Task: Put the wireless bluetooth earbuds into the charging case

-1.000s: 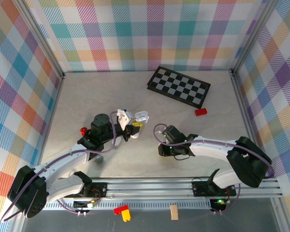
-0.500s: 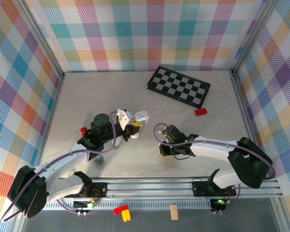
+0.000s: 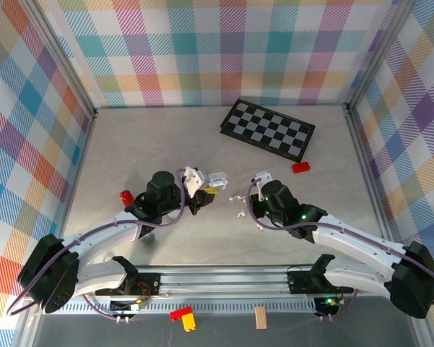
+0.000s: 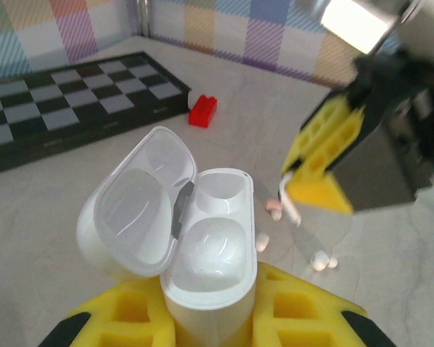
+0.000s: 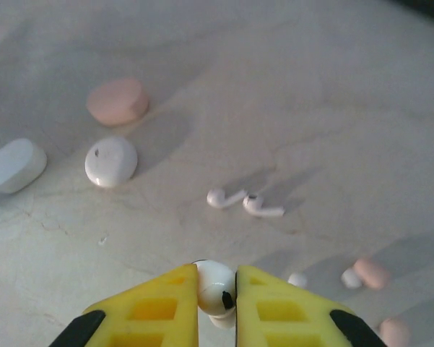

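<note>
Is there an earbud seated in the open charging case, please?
No, both wells of the open charging case held between the left fingers look empty.

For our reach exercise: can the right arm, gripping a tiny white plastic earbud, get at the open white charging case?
Probably yes: the left gripper holds the case lid-open, and nothing stands between it and the right gripper.

Top view: board (image 3: pixel 268 129) upper ctr, block (image 3: pixel 300 167) just below-right of it; case (image 3: pixel 217 177) mid-frame, earbuds (image 3: pixel 238 196) on table (image 3: pixel 130 144) just right of case.
</note>
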